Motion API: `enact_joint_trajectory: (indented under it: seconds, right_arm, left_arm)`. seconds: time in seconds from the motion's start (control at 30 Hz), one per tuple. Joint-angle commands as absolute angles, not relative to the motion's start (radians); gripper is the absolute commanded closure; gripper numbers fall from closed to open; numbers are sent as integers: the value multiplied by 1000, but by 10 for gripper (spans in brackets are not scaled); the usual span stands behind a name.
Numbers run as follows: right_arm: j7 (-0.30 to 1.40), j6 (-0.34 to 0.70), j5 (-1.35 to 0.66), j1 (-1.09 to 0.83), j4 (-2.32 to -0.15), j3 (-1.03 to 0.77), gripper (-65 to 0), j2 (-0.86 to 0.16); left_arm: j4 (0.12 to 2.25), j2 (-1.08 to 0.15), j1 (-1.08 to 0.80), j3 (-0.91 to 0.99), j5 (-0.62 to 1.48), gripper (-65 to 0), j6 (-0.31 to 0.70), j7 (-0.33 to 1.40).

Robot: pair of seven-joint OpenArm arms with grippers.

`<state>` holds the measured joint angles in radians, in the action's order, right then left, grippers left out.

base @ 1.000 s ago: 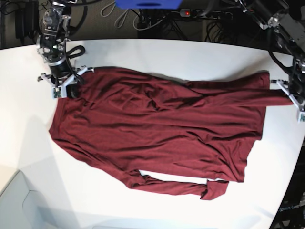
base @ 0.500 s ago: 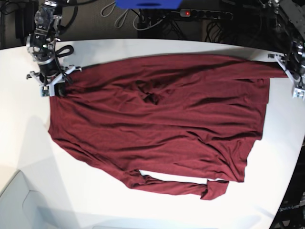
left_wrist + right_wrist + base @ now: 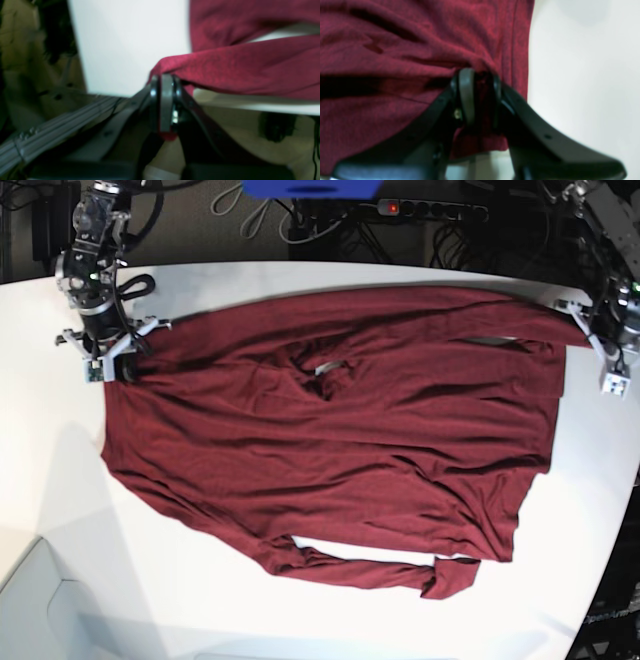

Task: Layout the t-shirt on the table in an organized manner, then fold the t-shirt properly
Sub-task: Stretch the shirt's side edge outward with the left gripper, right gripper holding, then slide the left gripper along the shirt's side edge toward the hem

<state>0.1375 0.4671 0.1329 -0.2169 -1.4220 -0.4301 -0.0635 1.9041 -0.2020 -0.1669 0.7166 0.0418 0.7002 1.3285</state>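
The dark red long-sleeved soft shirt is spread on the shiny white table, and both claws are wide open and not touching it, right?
Not quite. The dark red long-sleeved soft shirt does lie spread on the shiny white table, but both claws are pinching it. The left claw grips a bunched edge in the left wrist view, and the right claw clamps cloth in the right wrist view.

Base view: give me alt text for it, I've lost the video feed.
A dark maroon long-sleeved t-shirt lies spread across the white table, one sleeve stretched along the near edge. The right gripper pinches its far left corner and the left gripper pinches its far right corner, both shut on the cloth.
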Motion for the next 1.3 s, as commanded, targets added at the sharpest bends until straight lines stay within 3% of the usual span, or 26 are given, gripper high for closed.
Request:
enact_joint_trajectory:
  seconds: [0.0,0.37,0.63,0.77,1.0,1.27]
  right_arm:
    - [170,460,150,-225,-1426,-435,-115,-71]
    - [170,460,150,-226,-1426,-487,-115,-82]
    - [170,460,150,-228,-1426,-501,-115,-85]
    - [170,460,150,-228,-1428,-501,-115,-85]
    - [170,460,150,-240,-1437,-501,-115,-85]
    - [170,460,150,-265,-1558,-499,-115,-68]
  left_arm:
    - [1897,-217,-154,713,33,-4,698,1330]
    - [1733,-226,-111,673,31,-17,698,1251]
    - [1705,-243,-107,674,12,-238,698,1237]
    - [1707,-243,-76,687,8,-296,698,1237]
    - [1707,-236,-24,822,15,-312,698,1239]
    - [1699,-113,96,866,15,-308,698,1239]
